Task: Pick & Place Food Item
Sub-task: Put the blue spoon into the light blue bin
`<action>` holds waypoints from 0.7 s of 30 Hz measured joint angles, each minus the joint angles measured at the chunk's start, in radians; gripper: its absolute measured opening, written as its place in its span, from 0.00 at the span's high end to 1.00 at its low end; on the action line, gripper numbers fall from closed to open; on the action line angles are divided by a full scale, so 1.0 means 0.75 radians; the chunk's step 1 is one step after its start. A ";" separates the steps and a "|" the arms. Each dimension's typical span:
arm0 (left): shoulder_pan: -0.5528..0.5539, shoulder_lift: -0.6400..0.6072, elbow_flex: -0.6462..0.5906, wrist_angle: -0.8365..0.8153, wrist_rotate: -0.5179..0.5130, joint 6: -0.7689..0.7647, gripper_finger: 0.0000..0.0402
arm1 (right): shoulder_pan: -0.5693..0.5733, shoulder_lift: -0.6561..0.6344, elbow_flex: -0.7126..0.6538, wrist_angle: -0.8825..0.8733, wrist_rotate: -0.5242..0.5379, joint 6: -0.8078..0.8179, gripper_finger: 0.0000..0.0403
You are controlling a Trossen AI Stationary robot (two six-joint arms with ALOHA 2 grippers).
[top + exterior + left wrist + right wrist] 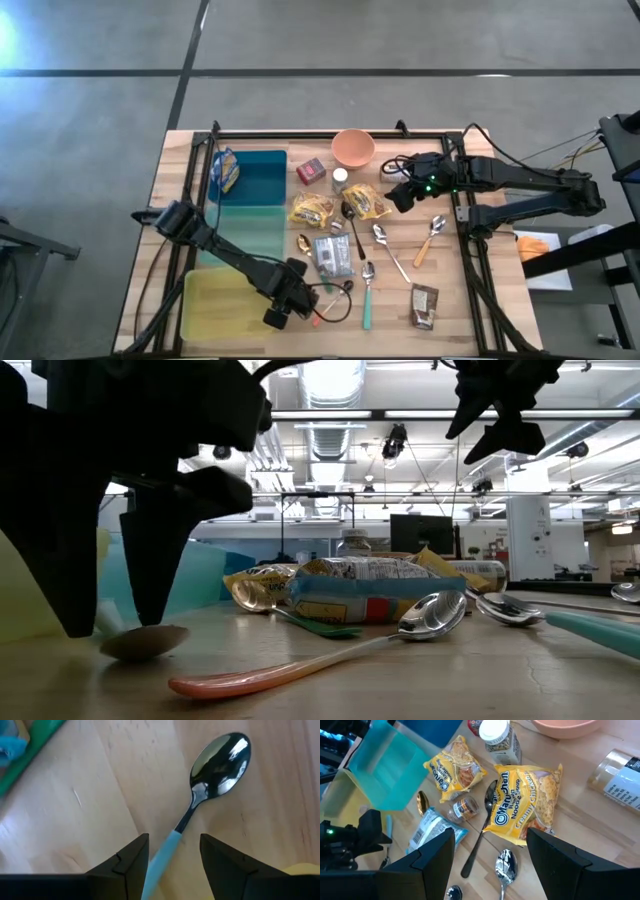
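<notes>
At the left, the left gripper (280, 312) is lowered to the table edge of the yellow tray (205, 305), its fingers half apart around the light blue spoon (212, 767) handle; nothing is held yet. A risk is judged here: a utensil, not food, could be picked, because the jaws stand astride the handle. In the middle lie food items: a silver packet (331, 255) and two noodle packets (522, 802), with a black spoon (481, 827) between them, which could be dragged along. At the right, the right gripper (403, 195) hovers above the noodle packets, fingers moderately apart and empty. The orange bowl (352, 148) stands behind.
</notes>
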 joint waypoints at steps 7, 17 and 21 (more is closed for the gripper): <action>0.001 0.004 0.009 -0.016 0.014 -0.037 0.54 | 0.000 0.000 0.000 0.001 -0.001 -0.002 0.40; 0.038 0.009 0.007 -0.016 -0.018 -0.077 0.64 | 0.000 -0.004 0.000 0.001 -0.010 0.005 0.40; 0.042 0.008 0.006 -0.018 -0.032 -0.063 0.71 | 0.000 -0.020 0.000 0.000 -0.013 0.008 0.40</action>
